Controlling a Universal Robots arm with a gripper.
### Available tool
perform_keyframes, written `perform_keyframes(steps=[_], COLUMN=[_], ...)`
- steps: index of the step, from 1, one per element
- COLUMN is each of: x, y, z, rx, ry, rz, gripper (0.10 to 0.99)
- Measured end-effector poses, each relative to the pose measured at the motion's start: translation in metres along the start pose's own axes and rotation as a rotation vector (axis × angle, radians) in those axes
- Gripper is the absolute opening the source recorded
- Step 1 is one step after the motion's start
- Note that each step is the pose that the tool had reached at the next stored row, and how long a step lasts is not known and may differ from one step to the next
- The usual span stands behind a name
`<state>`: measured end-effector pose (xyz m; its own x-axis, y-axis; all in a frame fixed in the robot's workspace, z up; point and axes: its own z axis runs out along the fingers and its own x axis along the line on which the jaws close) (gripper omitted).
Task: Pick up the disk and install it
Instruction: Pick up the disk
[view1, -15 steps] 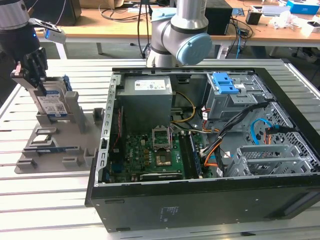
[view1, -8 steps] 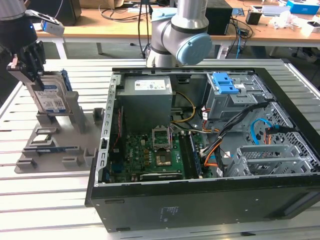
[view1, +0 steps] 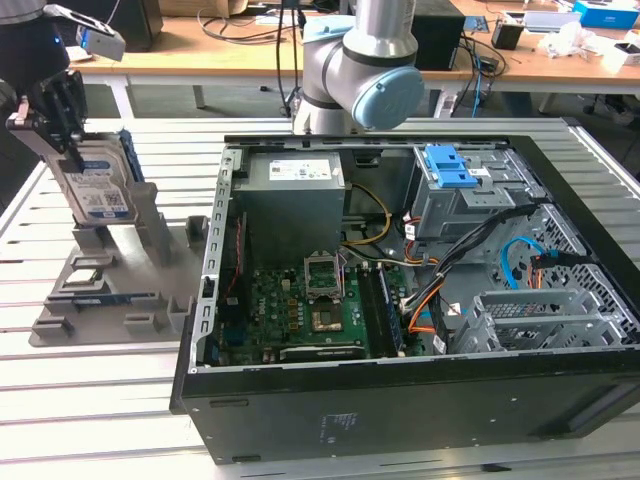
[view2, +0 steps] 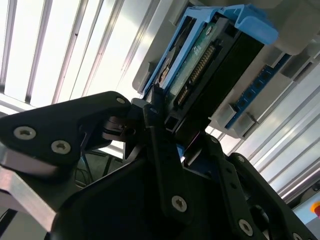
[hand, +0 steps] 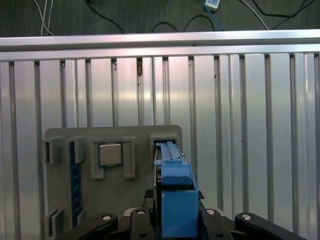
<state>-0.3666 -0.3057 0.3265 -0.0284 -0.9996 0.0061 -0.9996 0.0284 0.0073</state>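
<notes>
The black two-fingered tool (view1: 60, 140) was clamped on the upper end of the flat silver blue-railed disk (view1: 100, 190), which stood upright in a grey plastic holder (view1: 120, 300) directly below, well apart from the open black computer case (view1: 400, 420).

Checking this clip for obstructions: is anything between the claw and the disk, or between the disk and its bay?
Nothing visible separates the claw from the disk. Toward the bay lie the case wall and grey box; black cables drape beside it.
</notes>
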Motion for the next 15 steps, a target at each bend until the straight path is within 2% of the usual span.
perform_keyframes(steps=[9, 15], x=[0.0, 0.0001], y=[0.0001, 0.0002], z=[-0.0134, -0.0224], rx=[0.0, 0.0], ry=[-0.0033, -0.0113], rz=[0.0, 0.0], gripper=[0.365, 0.365])
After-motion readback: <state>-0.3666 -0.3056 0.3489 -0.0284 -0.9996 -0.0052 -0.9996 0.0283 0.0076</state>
